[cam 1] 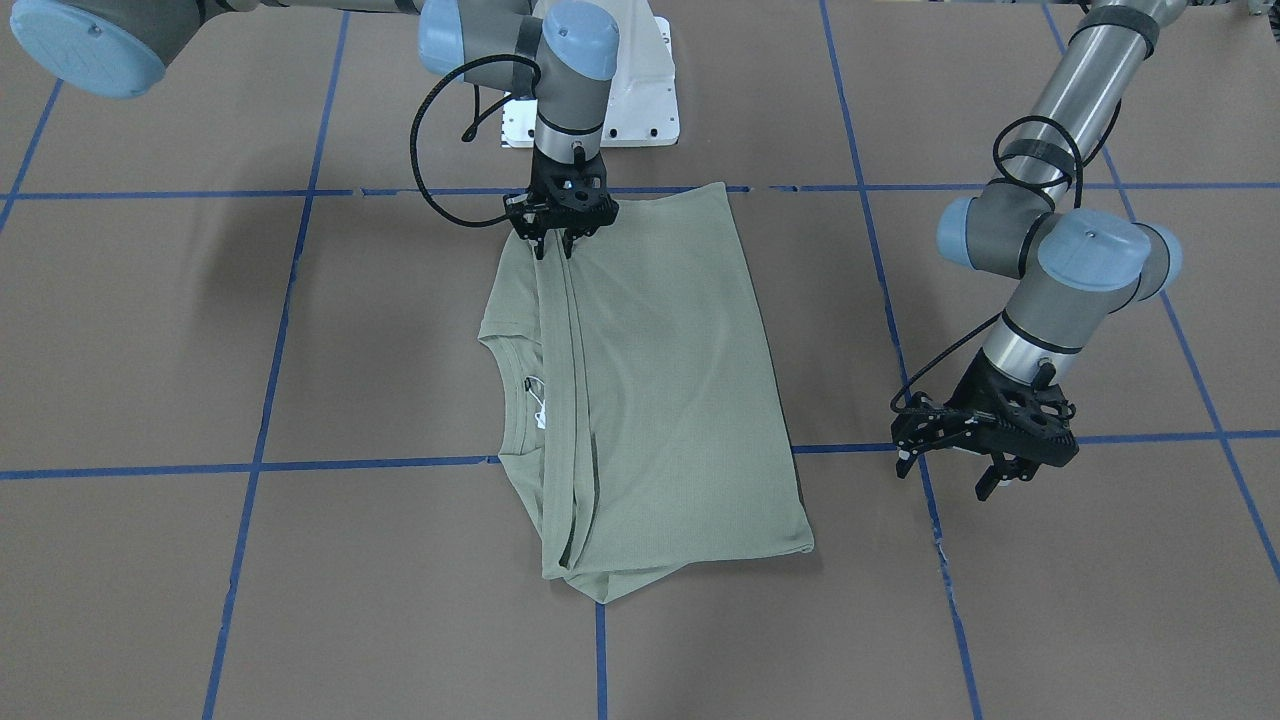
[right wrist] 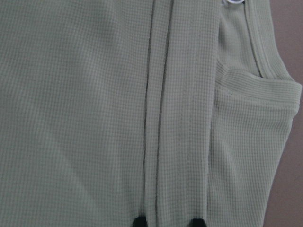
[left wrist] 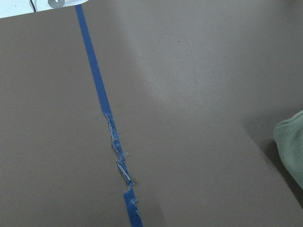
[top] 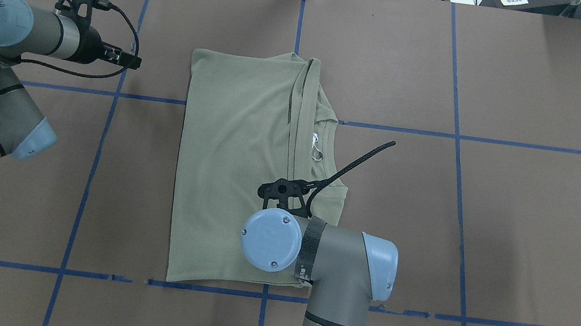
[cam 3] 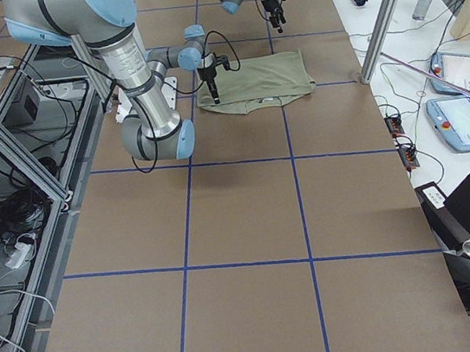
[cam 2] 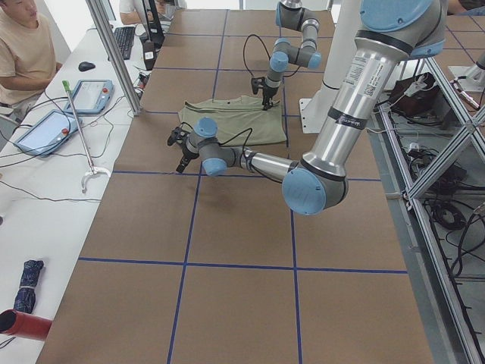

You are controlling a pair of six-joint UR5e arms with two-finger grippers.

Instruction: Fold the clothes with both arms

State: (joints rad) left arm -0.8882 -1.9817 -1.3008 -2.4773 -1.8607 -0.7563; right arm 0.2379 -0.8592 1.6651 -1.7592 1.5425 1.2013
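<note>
The sage-green shirt [cam 1: 660, 400] lay flat mid-table [cam 1: 200, 350], folded lengthwise, with its collar toward the robot's right (white neck tag [cam 1: 538, 405] visible, print too small to read). The right gripper [cam 1: 556, 243] stood tip-down on the shirt's edge nearest the robot base, jaws slightly parted astride a narrow folded strip, apparently resting on the cloth rather than pinching it. The left gripper [cam 1: 945, 478] hung over bare table near the shirt's opposite long edge, jaws wide apart, holding nothing.
</note>
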